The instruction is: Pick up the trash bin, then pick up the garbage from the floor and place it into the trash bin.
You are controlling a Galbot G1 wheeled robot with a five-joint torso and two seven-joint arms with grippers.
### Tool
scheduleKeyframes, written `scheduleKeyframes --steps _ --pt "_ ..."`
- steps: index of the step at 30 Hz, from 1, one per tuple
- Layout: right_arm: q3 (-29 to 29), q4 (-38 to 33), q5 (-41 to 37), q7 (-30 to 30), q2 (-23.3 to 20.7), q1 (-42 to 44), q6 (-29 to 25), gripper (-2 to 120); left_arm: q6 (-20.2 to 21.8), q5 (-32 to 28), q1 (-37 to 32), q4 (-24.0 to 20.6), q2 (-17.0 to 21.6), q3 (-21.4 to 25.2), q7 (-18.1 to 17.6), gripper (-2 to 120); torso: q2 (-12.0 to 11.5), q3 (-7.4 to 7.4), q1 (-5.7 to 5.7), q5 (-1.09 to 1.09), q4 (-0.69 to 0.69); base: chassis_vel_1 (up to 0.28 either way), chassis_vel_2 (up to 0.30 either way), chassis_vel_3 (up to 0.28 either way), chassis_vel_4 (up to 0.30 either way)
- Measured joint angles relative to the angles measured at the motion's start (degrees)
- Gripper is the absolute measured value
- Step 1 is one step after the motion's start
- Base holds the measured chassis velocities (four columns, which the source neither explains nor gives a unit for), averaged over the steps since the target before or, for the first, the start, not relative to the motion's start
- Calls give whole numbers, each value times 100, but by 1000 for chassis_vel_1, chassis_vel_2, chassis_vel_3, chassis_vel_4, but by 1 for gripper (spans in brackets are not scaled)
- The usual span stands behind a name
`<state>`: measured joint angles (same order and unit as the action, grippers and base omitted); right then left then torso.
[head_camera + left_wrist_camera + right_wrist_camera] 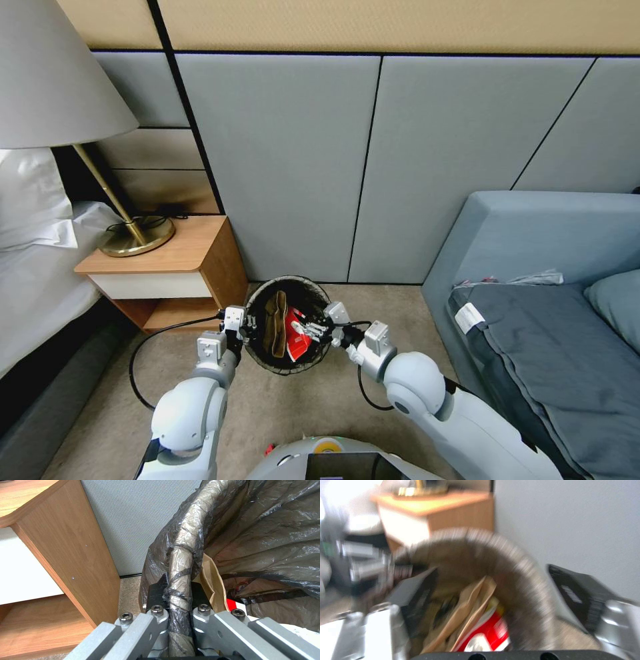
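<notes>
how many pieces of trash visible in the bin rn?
2 distinct: a brown paper bag standing on the left gripper's side, and a red-and-white packet beside it toward the open right gripper. More may be hidden underneath in the trash bin.

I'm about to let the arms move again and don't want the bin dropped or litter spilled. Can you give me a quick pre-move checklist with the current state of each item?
1. Left gripper clamped on the bin rim: ok, pads on both sides of the rim.
2. Right gripper free of litter: ok, fingers open and empty over the bin mouth.
3. Brown paper bag and red packet inside the bin: ok.
4. Bin clear of the nightstand: cannot tell, it sits close.
5. Litter left on the carpet: cannot tell; none on the visible part.
6. Bin lifted off the floor: cannot tell.
</notes>
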<state>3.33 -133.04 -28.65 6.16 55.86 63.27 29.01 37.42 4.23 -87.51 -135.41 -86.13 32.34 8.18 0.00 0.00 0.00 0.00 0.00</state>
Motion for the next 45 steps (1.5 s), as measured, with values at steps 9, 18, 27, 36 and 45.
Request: scheduleKeyframes --steps 9,18,27,36,45 --pt "-1031 -823 -439 264 -87 190 51 100 0 24 27 44 -10 -35 1 1 0 -1 0 0 0 0 0 0 0" --pt "-1964 -1047 -432 783 -4 895 -252 100 120 50 13 8 14 2 5 1 0 -1 0 0 0 0 0 0 0" --pt "-2952 -492 185 540 206 1422 -830 100 181 88 -43 -72 -8 78 8 1 0 0 0 0 0 0 0 0 0" --pt "-3403 41 1670 119 1220 2783 -2084 100 228 41 -47 -133 54 166 30 1 0 0 0 0 -1 11 11 12 11" --pt "-3671 109 2122 11 1962 3776 -2796 100 229 38 -29 -132 56 161 53 1 0 0 0 -1 0 72 84 70 68"
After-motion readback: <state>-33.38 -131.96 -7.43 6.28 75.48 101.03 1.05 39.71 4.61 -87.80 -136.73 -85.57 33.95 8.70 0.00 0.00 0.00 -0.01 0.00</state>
